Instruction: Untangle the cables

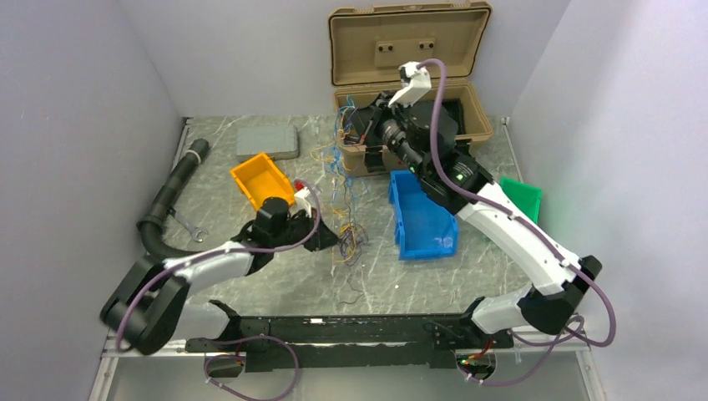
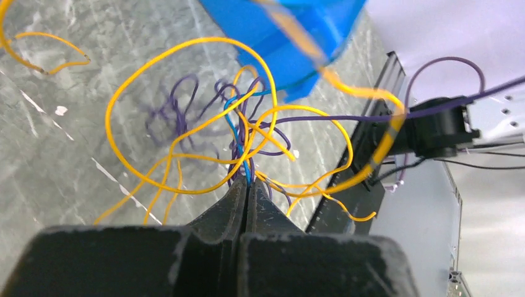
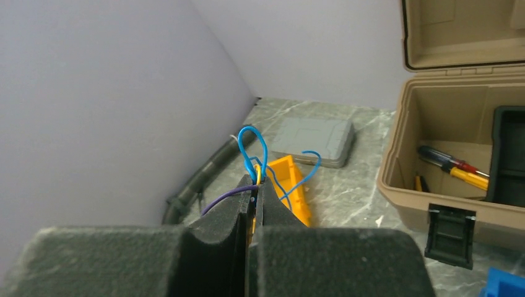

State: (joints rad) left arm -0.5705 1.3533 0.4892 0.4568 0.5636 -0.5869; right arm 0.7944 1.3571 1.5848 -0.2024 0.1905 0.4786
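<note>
Left pincer (image 2: pixel 246 193) and right pincer (image 3: pixel 254 187) are both pinching the cables (image 2: pixel 240 151).
The tangle is hanging between them over the counter (image 1: pixel 401 284), from beside the blue bin (image 1: pixel 422 221) up toward the open tan case (image 1: pixel 409 50).

I see bright, even light and soft shadows on the grey marbled bench (image 1: pixel 284 288). At my left wrist, one strand of the thin coloured cables (image 2: pixel 322 68) blurs near the lens; the black padded fingers (image 2: pixel 272 216) look soft

Left claw (image 2: pixel 246 185) low, right claw (image 3: pixel 255 182) raised, both pinched closed.
</note>
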